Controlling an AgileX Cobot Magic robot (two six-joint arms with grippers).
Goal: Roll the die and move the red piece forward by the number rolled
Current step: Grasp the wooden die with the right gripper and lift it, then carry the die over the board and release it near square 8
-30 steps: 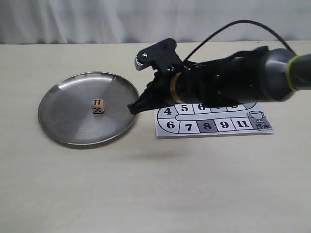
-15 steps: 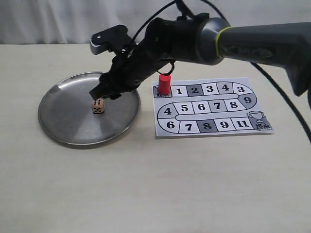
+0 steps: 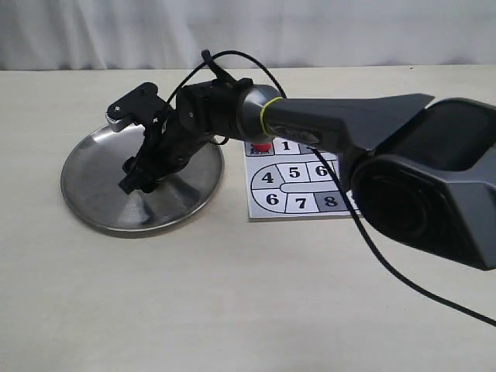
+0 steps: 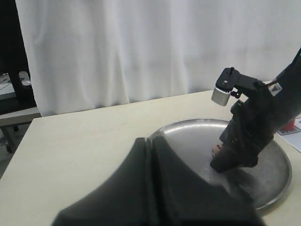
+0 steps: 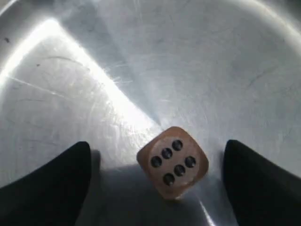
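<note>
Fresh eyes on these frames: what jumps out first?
The right arm stretches across the scene, its open right gripper down in the round metal plate on the left. In the right wrist view the die sits between the fingers, showing six pips. The red piece barely peeks out behind the arm at the numbered board's corner.

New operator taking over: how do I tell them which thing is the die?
Find the round metal plate left of the numbered board in the exterior view. On it, inside the open right gripper, sits the die, a small tan cube. It alone bears black pips.
</note>
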